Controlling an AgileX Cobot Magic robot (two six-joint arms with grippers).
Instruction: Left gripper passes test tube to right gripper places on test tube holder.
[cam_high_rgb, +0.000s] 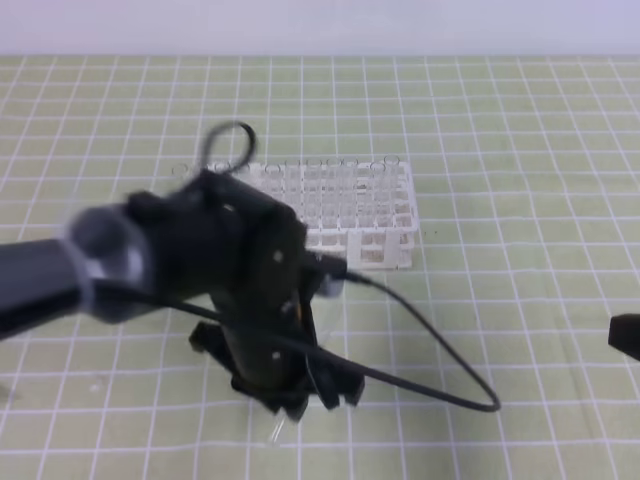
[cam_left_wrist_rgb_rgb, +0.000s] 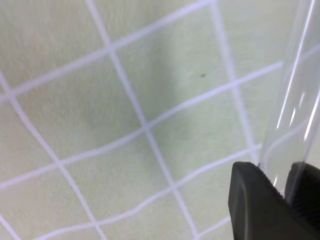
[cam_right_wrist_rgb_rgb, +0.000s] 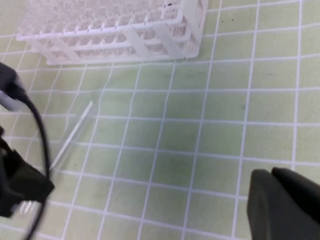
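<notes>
The clear test tube (cam_right_wrist_rgb_rgb: 72, 134) slants low over the green grid mat in front of the rack. Its lower end sits in my left gripper (cam_high_rgb: 300, 400), which points down at the mat. In the left wrist view the test tube (cam_left_wrist_rgb_rgb: 287, 100) runs up from between the two black fingers of the left gripper (cam_left_wrist_rgb_rgb: 286, 200), which is shut on it. In the high view only a faint tip of the test tube (cam_high_rgb: 277, 432) shows below the jaws. The white test tube holder (cam_high_rgb: 345, 215) stands behind the left arm. My right gripper (cam_high_rgb: 627, 335) waits at the right edge, its jaws together and nothing in them.
A black cable (cam_high_rgb: 440, 385) loops from the left arm across the mat to the right. The test tube holder (cam_right_wrist_rgb_rgb: 120, 30) fills the top left of the right wrist view. The right gripper (cam_right_wrist_rgb_rgb: 272, 200) shows at the lower right.
</notes>
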